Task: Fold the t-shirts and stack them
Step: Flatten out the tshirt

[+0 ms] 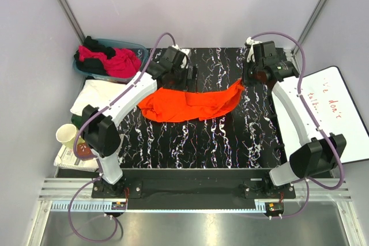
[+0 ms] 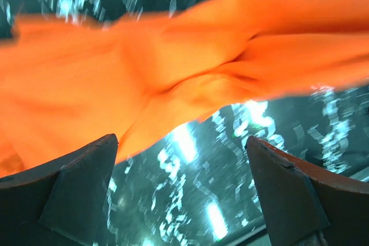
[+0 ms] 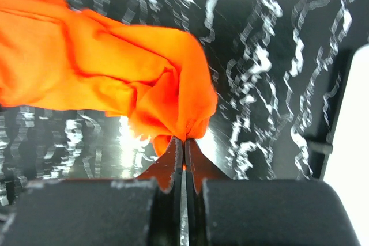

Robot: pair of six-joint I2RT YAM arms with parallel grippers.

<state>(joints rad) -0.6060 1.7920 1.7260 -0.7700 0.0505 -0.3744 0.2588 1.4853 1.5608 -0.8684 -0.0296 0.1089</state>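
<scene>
right end effector [image 3: 183,143] clamped on a bunched corner of the orange t-shirt [image 1: 187,105], which is crumpled across mid bench [image 1: 230,142]. left end effector [image 2: 181,142] wide open, empty, over the shirt. step looks like spreading; next: left grips the opposite corner.

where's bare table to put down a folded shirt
The near half of the black table, between the orange t-shirt and the arm bases, is bare and widest. A smaller bare patch lies behind the shirt at the far edge. The left side is crowded: basket, white t-shirt, cup. The whiteboard takes the right.
</scene>
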